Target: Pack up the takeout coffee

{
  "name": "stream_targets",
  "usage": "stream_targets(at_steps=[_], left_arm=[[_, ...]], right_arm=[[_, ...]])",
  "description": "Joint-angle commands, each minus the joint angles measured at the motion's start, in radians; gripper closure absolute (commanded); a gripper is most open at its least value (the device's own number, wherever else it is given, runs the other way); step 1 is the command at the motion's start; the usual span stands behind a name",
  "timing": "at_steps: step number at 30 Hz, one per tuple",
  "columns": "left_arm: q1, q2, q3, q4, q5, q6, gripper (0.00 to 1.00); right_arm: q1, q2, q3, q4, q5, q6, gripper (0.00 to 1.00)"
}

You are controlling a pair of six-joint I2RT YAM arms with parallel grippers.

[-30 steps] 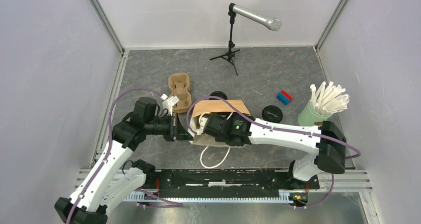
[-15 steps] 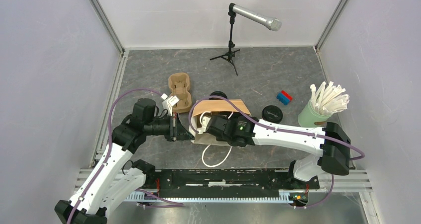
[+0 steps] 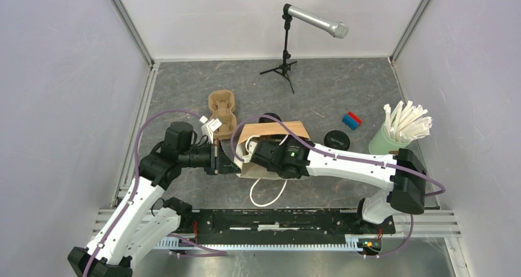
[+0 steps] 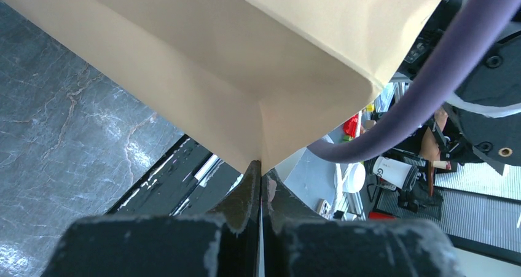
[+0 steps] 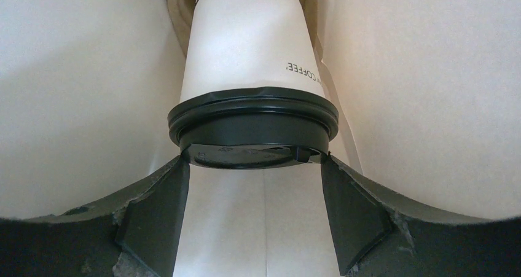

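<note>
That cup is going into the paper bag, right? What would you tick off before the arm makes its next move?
1. Left gripper pinching the paper bag by its edge: ok.
2. Right gripper closed on the coffee cup, fingers against both sides of the lid: ok.
3. Lid seated all round the cup rim: ok on the side in view.
4. Cup inside the bag, with bag walls on either side: ok.
5. Cup bottom resting on the bag floor: cannot tell, hidden.

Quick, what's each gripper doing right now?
Left gripper: closed, fingers pinching the edge of the paper bag.
Right gripper: fingers gripping the coffee cup by its black lid, inside the bag.
</note>
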Motion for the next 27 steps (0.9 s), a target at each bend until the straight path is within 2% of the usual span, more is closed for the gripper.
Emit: stream_targets(at_steps=[1,15,18,21,24,27], left_arm=[[-0.005,-0.006,-0.004,0.031,0.017,-0.022,0.97],[-0.009,-0.01,0.033,0.02,-0.025,-0.019,0.97],[-0.01,-0.034,0.031,-0.017,-0.044,-0.005,0.76],[-0.009,-0.029,0.043,-0.045,-0.088,0.009,0.7],[-0.009,0.005,0.082,-0.051,-0.142,0.018,0.54],[-0.009,0.053,0.126,-0.032,-0.181,0.012,0.49]], right_arm=[[-0.007,-0.014,0.054,-0.039,0.065,0.03,0.4],[0.007,-0.022,0.014,-0.044,0.014,0.049,0.4],[0.007,-0.066,-0.02,-0.007,-0.012,0.054,0.4],[0.007,-0.085,-0.042,-0.002,-0.027,0.058,0.4],[0.007,-0.097,-0.053,0.013,-0.027,0.049,0.4],[0.007,-0.114,-0.058,0.027,-0.026,0.048,0.4]])
